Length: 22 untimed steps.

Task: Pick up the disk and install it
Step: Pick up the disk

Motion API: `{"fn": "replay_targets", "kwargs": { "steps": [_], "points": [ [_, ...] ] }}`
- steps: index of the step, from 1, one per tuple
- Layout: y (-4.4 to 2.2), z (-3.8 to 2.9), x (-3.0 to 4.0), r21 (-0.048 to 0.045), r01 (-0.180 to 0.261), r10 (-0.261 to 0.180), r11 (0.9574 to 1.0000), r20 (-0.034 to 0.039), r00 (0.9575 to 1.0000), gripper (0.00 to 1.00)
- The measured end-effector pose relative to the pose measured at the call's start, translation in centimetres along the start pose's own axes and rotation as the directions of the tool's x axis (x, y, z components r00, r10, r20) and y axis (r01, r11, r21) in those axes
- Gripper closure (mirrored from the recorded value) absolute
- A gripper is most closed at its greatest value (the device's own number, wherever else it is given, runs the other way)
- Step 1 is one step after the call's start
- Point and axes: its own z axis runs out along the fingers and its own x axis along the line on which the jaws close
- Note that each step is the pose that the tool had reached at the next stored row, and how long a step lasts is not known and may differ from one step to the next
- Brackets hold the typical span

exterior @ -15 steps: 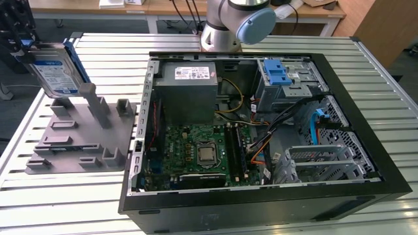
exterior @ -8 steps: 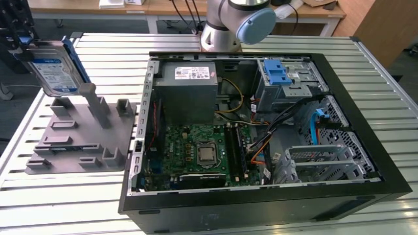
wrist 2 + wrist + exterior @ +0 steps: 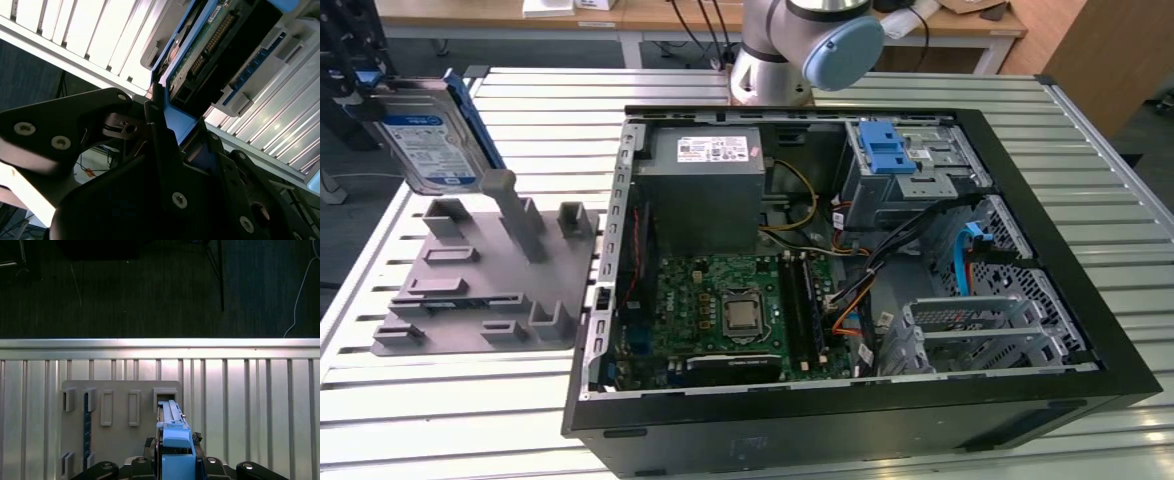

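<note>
Disk (image 3: 434,135) sits at the upper left of the exterior view, upright on its edge, label side facing the camera, above the grey slotted stand (image 3: 480,270). Whether its lower corner touches the stand's tall post cannot be judged. The gripper (image 3: 360,90) is a dark shape at the disk's far-left side in that view.

Exterior view: blue-and-white label, silver-grey body, blue bracket along the edges. The open computer case (image 3: 854,430) lies to the right on the slatted table (image 3: 454,420), with its blue-latched drive cage (image 3: 907,160) well apart from the disk.

First wrist view: the disk (image 3: 172,425) is seen edge-on as a thin blue-and-grey strip between the gripper (image 3: 175,462) fingers, with the stand (image 3: 120,440) and table (image 3: 250,400) beneath.

Second wrist view: the disk's unlabelled face (image 3: 215,35) shows a green circuit board and a connector row. The black jaws of the gripper (image 3: 162,120) are clamped on the blue bracket (image 3: 180,122), grasping the disk.
</note>
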Motion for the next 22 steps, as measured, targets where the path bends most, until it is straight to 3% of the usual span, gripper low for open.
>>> {"fn": "replay_targets", "kwargs": {
  "steps": [22],
  "points": [
    [0.02,-1.03,-0.02,0.0000,0.000,0.000,1.0000,0.0000,1.0000,0.64]
  ]
}}
